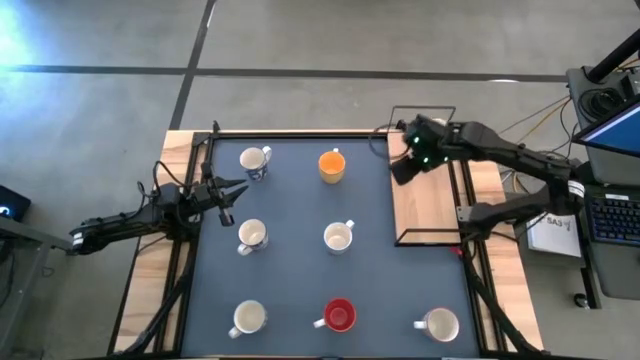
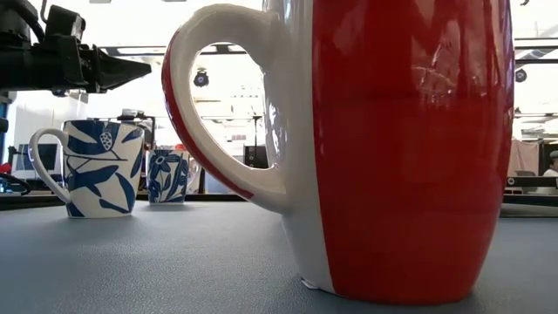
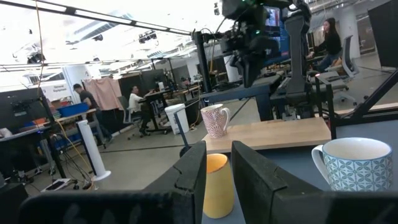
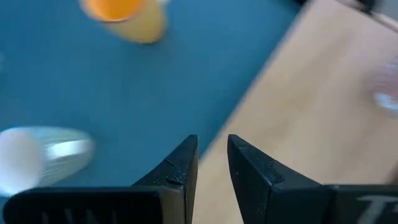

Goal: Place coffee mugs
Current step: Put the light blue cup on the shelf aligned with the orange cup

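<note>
Seven mugs stand upright on the dark blue mat (image 1: 290, 280): an orange one (image 1: 332, 165), a red one (image 1: 339, 315), and white ones (image 1: 254, 160) (image 1: 251, 236) (image 1: 339, 236), among others. A pink-patterned mug (image 3: 214, 120) stands on the wooden board (image 1: 425, 205). My left gripper (image 1: 238, 188) hovers at the mat's left edge between two white mugs, slightly open and empty; it also shows in its wrist view (image 3: 217, 152). My right gripper (image 1: 400, 172) hovers over the seam between mat and board, slightly open and empty, and shows in its wrist view (image 4: 212, 146).
A thin black wire frame (image 1: 428, 242) runs round the wooden board at the table's right. In the low view the red mug (image 2: 410, 148) fills the foreground, with blue-leaf mugs (image 2: 96, 166) (image 2: 166, 174) behind. People sit at desks in the room beyond (image 3: 134, 102).
</note>
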Motion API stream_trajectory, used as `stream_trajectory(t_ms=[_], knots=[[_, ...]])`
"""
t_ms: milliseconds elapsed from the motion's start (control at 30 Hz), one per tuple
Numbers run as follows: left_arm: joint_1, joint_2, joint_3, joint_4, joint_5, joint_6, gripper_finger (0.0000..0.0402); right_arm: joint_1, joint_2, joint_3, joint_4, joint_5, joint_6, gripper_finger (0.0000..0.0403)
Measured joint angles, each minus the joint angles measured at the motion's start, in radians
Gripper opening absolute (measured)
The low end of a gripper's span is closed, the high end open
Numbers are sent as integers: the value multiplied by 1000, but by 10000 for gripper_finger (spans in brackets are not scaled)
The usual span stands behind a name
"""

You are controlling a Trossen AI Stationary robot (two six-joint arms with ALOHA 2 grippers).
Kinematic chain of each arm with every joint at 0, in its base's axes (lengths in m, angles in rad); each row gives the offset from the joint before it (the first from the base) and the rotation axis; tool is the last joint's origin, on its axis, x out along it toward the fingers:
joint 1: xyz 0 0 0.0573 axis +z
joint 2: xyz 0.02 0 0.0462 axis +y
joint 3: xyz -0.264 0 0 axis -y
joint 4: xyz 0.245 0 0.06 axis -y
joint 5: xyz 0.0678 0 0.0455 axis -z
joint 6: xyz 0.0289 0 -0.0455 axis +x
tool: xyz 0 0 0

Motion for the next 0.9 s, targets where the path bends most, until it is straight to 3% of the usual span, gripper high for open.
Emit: stream_trajectory(t_ms=[200, 433, 900], knots=[[0, 0, 0, 0, 0, 0, 59, 178, 58, 0, 73, 0, 84, 75], [0, 0, 0, 0, 0, 0, 59, 323, 136, -1, 101, 0, 64, 76], [0, 0, 0, 0, 0, 0, 59, 383, 251, 7, 310, -11, -102, 138]])
